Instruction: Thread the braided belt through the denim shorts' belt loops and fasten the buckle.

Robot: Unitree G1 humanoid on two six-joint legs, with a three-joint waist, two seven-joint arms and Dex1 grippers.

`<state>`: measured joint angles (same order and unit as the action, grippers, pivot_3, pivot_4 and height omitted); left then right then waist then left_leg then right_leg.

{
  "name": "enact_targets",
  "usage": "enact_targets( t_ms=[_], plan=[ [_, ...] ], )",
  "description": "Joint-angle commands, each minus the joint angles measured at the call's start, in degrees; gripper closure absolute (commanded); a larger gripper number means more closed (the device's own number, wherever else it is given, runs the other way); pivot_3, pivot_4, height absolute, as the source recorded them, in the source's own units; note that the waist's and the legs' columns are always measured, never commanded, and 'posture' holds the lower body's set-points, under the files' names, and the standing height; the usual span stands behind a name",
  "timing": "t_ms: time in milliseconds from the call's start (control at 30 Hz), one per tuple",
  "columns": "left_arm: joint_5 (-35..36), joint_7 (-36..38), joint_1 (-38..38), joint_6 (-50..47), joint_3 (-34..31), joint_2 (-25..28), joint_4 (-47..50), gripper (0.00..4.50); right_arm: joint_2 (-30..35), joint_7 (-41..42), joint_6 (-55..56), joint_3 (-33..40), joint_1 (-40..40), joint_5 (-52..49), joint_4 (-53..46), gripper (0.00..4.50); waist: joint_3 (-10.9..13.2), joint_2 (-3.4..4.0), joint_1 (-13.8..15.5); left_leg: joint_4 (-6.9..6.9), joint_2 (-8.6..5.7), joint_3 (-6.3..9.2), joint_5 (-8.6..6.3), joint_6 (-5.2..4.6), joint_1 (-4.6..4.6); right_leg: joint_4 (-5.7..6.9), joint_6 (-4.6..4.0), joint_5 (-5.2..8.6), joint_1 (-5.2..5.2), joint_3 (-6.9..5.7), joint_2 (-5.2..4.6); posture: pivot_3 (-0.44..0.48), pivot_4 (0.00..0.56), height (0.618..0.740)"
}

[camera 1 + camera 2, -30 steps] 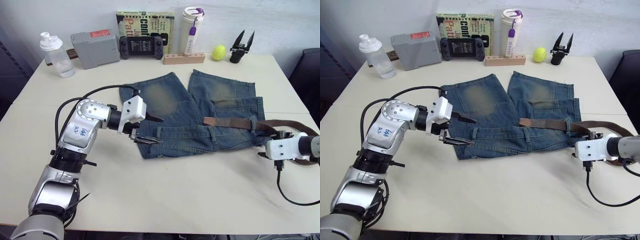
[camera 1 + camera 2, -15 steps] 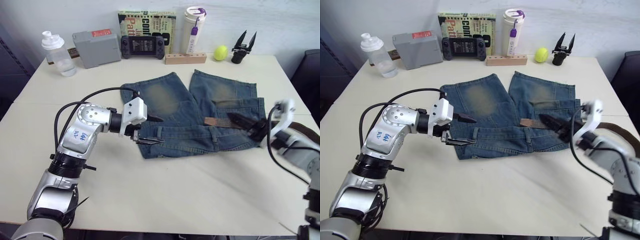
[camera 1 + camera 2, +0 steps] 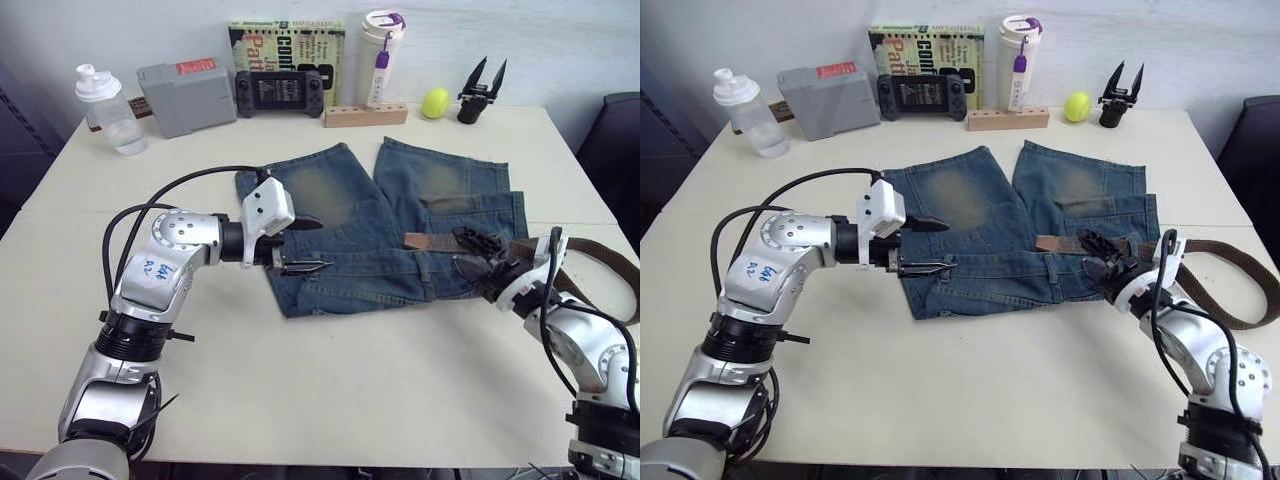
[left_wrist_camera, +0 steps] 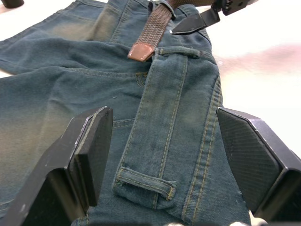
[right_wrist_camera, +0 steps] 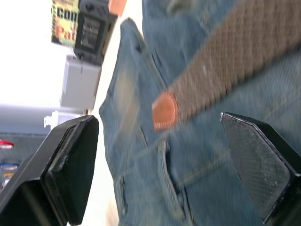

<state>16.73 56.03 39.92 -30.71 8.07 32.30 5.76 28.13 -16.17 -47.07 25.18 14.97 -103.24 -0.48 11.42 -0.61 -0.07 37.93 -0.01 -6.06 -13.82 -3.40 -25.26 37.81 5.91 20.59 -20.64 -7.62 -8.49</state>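
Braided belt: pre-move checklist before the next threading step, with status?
1. Right tool open, fingers on either side of the braided belt: ok.
2. Left tool open over the waistband of the denim shorts: ok.
3. Belt's tan tip free and visible, lying on the waistband: ok.
4. Next belt loop between the left tool's fingers: not ok, it is beside the belt's tan tip.
5. Belt gripped by either tool: not ok, neither is shut on it.
6. Buckle position: cannot tell.
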Motion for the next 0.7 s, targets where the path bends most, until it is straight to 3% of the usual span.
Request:
enact_targets(
  t_ms=[33, 700],
  plan=[
    [0.4, -0.5, 0.5, 0.2, -1.4, 0.9, 1.7, 0.67, -0.2, 1.6, 1.2, 0.4, 1.4, 3.6, 3.1, 0.10, 0.0, 0.00, 0.0, -0.01, 0.01, 0.00, 0.00, 0.01, 0.00, 0.01, 0.00, 0.00, -0.01, 0.00, 0.01, 0.000, 0.150, 0.694],
    [-0.5, -0.3, 0.5, 1.4, -1.3, 3.9, 0.9, 0.67, -7.3, 11.1, 1.0, -1.5, 9.2, 17.5, 14.7, 0.10, 0.0, 0.00, -0.7, -0.20, 0.07, -0.09, 0.04, 0.08, 0.11, -0.01, -0.02, 0.01, -0.03, 0.08, 0.04, 0.000, 0.150, 0.694]
  ],
)
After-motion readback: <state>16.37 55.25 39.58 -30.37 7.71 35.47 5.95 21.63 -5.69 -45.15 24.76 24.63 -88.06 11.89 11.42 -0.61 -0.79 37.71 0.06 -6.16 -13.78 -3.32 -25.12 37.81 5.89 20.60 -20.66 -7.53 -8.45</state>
